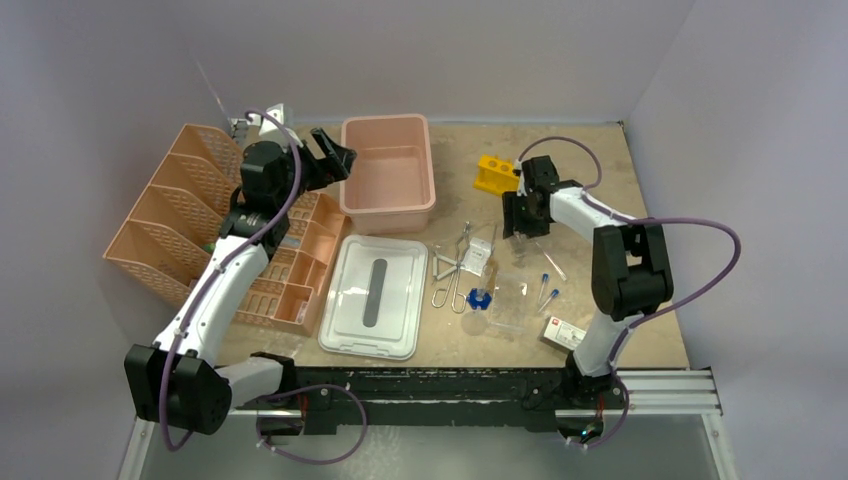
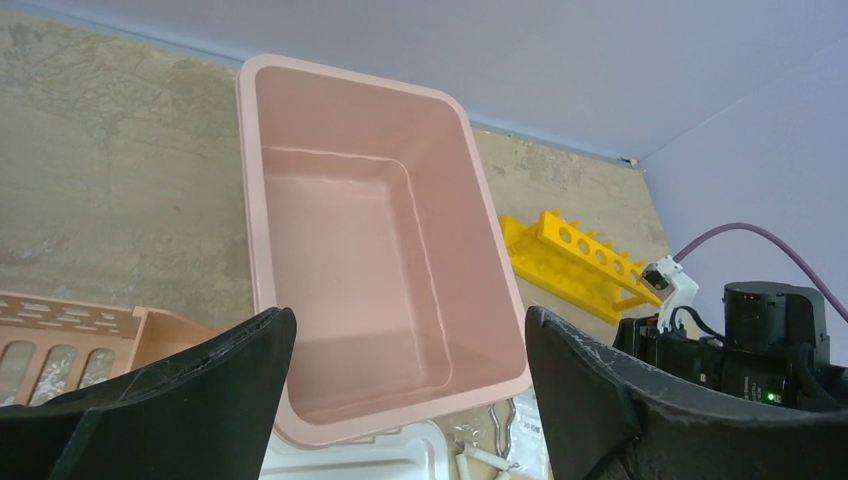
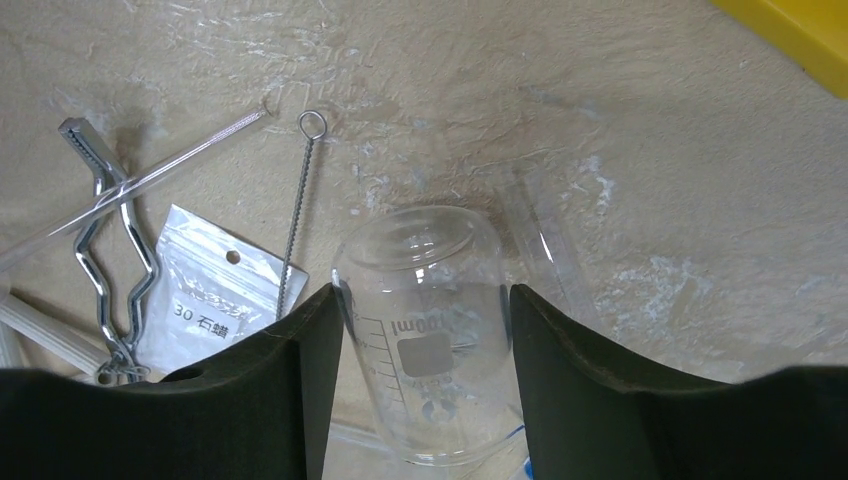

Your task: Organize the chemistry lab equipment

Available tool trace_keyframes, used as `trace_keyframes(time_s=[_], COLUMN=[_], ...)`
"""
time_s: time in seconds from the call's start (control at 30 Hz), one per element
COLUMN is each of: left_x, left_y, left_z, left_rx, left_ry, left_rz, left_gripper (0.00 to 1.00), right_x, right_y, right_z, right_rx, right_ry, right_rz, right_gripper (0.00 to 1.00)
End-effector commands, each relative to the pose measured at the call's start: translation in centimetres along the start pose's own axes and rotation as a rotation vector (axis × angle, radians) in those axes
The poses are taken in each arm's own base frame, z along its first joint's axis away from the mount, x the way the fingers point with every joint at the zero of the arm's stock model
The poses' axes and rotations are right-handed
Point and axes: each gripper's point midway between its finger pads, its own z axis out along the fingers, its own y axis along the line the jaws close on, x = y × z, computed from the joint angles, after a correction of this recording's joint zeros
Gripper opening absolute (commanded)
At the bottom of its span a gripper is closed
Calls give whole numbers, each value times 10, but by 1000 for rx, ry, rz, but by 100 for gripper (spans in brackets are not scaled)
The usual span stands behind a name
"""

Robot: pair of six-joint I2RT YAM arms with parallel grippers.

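Observation:
My right gripper (image 3: 425,292) is shut on a clear glass beaker (image 3: 425,350), its fingers pressed on both sides, low over the table just below the yellow holed rack (image 1: 496,173). To the left of it lie wire metal tongs (image 3: 105,250), a small clear packet (image 3: 205,290), a thin wire brush (image 3: 298,200) and a glass tube (image 3: 545,240). Two blue-capped vials (image 1: 548,290) lie to the right of the pile. My left gripper (image 2: 408,315) is open and empty, held above the near-left rim of the pink tub (image 2: 370,240).
The white lid (image 1: 375,295) lies flat in front of the tub. The peach mesh organizer (image 1: 180,215) stands at the left. A clear plastic box (image 1: 508,300) and a small carton (image 1: 565,332) sit near the front right.

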Motion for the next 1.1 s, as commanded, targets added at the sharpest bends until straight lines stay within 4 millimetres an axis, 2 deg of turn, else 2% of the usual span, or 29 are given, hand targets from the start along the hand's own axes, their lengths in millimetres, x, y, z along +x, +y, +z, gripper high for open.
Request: trace_keyframes(time_s=[0.0,0.1,0.2,0.37,0.53,0.7,0.9,1.03,1.07], left_x=[-28,-27,-24,-26,-21,-11,13,39,40], left_y=[-19,-19,-21,-34,-54,-79,-122,-153,-161], left_z=[-9,-9,-10,-8,-4,5,17,35,38], left_rx=[51,55,65,122,194,242,313,388,409], left_ry=[-92,-91,-82,-101,-98,-78,-105,-51,-47], left_rz=[6,-3,-25,-78,-160,-223,-215,-209,-205], left_gripper=[84,84,84,84,82,82,81,81,80], right_x=[-22,-40,-60,-114,-161,-195,-213,-210,-209], right_y=[-1,6,26,57,92,122,140,155,157], right_z=[-15,-32,-54,-106,-162,-191,-213,-221,-221], right_rx=[37,9,-90,-255,-485,-741,-933,-1039,-1057], right_ry=[-69,-147,-219,-394,-483,-462,-389,-257,-229], right_rz=[-11,26,74,233,496,784,970,1026,1035], right_gripper=[55,54,54,54,54,51,51,50,51])
